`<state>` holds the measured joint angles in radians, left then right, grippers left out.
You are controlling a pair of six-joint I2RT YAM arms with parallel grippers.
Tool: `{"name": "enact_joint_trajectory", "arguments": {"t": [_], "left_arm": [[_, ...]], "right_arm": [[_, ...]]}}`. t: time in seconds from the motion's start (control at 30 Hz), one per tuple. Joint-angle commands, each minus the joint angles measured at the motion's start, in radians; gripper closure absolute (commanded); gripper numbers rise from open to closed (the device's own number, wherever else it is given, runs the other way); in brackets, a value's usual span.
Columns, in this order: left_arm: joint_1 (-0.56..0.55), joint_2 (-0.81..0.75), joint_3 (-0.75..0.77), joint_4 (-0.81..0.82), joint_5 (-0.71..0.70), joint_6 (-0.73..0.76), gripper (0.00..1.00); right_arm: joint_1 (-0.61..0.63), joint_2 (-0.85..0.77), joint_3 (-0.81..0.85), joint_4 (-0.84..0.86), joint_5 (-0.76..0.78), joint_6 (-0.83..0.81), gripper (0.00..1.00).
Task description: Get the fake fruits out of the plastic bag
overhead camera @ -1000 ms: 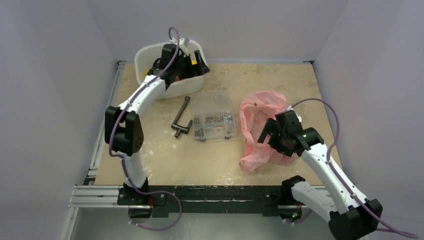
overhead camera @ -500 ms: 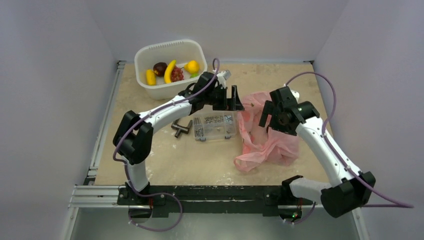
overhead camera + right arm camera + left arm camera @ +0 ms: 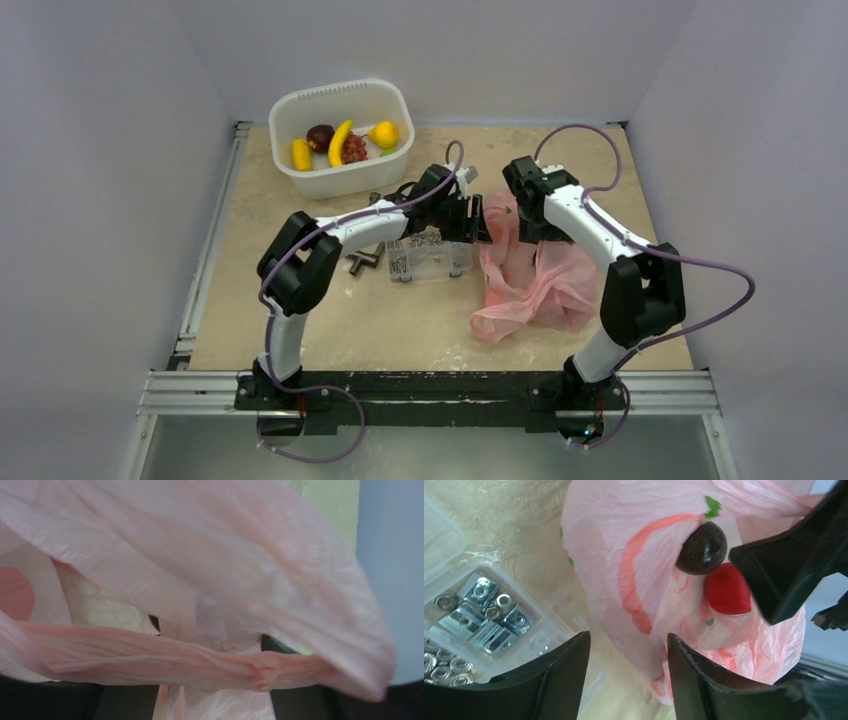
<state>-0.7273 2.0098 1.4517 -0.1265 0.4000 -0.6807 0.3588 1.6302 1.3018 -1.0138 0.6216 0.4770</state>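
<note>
Top external view, both arms reaching in toward the middle of the counter (image 3: 300, 330). We note the pink bag (image 3: 540, 280) lying crumpled on the right half, between the counter's centre and its right edge, its far end raised up to where the two arms meet. Left end effector (image 3: 480, 218) sits at the bag's left side; right end effector (image 3: 524, 228) points down into the bag's far end.

Left wrist view: the left jaws stand wide apart with nothing gripped, and pink film lies under the gap. Beyond them we see a dark round fruit (image 3: 701, 547) touching a red fruit (image 3: 726, 589), both nested in the bag's folds. A black finger of the other arm sits just beside the pair, on their right. A clear screw box (image 3: 474, 620) of metal nuts lies left of the bag, close to it.

Right wrist view: pink film fills nearly everything, with a bunched strap (image 3: 175, 665) stretched across. The right jaws are apart.

At the far left corner stands a white tub (image 3: 340, 98) holding a banana (image 3: 340, 142), a dark plum (image 3: 320, 136), a red bumpy fruit (image 3: 354, 150), a lemon (image 3: 383, 133) and a small yellow piece (image 3: 301, 155). A metal key (image 3: 362, 262) lies just left of the screw box.
</note>
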Motion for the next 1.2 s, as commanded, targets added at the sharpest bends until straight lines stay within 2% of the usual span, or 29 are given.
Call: {"name": "enact_joint_trajectory", "arguments": {"t": [0.0, 0.03, 0.1, 0.13, 0.2, 0.23, 0.37, 0.5, 0.57, 0.67, 0.73, 0.8, 0.87, 0.93, 1.07, 1.13, 1.17], "left_arm": [[-0.001, 0.027, 0.095, 0.03, 0.04, -0.009, 0.51], [-0.001, 0.037, 0.113, 0.027, 0.048, -0.006, 0.57], [-0.002, 0.06, 0.162, 0.008, 0.059, 0.001, 0.71], [-0.001, 0.069, 0.19, -0.002, 0.064, 0.006, 0.77], [0.0, 0.078, 0.238, -0.021, 0.065, 0.021, 0.95], [0.0, 0.072, 0.256, -0.027, 0.059, 0.03, 1.0], [0.0, 0.005, 0.268, -0.015, 0.017, 0.06, 1.0], [0.0, -0.071, 0.16, 0.085, 0.002, -0.007, 1.0], [-0.002, -0.082, 0.092, 0.16, -0.001, -0.058, 1.0], [-0.002, -0.063, 0.036, 0.172, 0.014, -0.104, 1.0], [-0.001, -0.047, -0.007, 0.215, 0.029, -0.134, 1.0], [-0.003, -0.034, -0.046, 0.251, 0.038, -0.152, 1.0], [-0.003, -0.022, -0.056, 0.244, 0.031, -0.147, 1.0], [-0.004, -0.015, -0.065, 0.245, 0.028, -0.146, 1.0], [-0.009, -0.013, -0.073, 0.262, 0.027, -0.155, 1.0], [-0.011, -0.013, -0.071, 0.261, 0.027, -0.155, 1.0], [-0.011, -0.015, -0.071, 0.261, 0.028, -0.151, 1.0]], "right_arm": [[-0.001, 0.012, 0.054, 0.035, 0.067, -0.029, 0.44], [-0.001, 0.028, 0.073, 0.03, 0.076, -0.024, 0.6], [-0.001, 0.045, 0.101, 0.039, 0.102, -0.017, 0.83], [-0.002, 0.046, 0.11, 0.053, 0.117, -0.018, 0.9], [0.0, 0.043, 0.14, 0.092, 0.147, -0.045, 0.98], [-0.001, 0.035, 0.153, 0.125, 0.16, -0.069, 1.0], [-0.001, 0.006, 0.233, 0.261, 0.197, -0.175, 1.0], [-0.002, -0.057, 0.218, 0.406, 0.172, -0.296, 1.0], [-0.001, -0.086, 0.178, 0.418, 0.152, -0.294, 1.0], [-0.001, -0.116, 0.088, 0.393, 0.142, -0.232, 0.99], [-0.002, -0.131, 0.017, 0.383, 0.145, -0.196, 0.93], [-0.002, -0.136, -0.024, 0.348, 0.15, -0.14, 0.81], [-0.001, -0.138, -0.055, 0.307, 0.146, -0.083, 0.52], [-0.002, -0.134, -0.064, 0.23, 0.112, -0.024, 0.36], [0.006, -0.159, -0.113, 0.166, -0.038, 0.086, 0.15], [0.006, -0.184, -0.142, 0.154, -0.076, 0.16, 0.02], [0.007, -0.2, -0.161, 0.159, -0.079, 0.188, 0.01]]}}
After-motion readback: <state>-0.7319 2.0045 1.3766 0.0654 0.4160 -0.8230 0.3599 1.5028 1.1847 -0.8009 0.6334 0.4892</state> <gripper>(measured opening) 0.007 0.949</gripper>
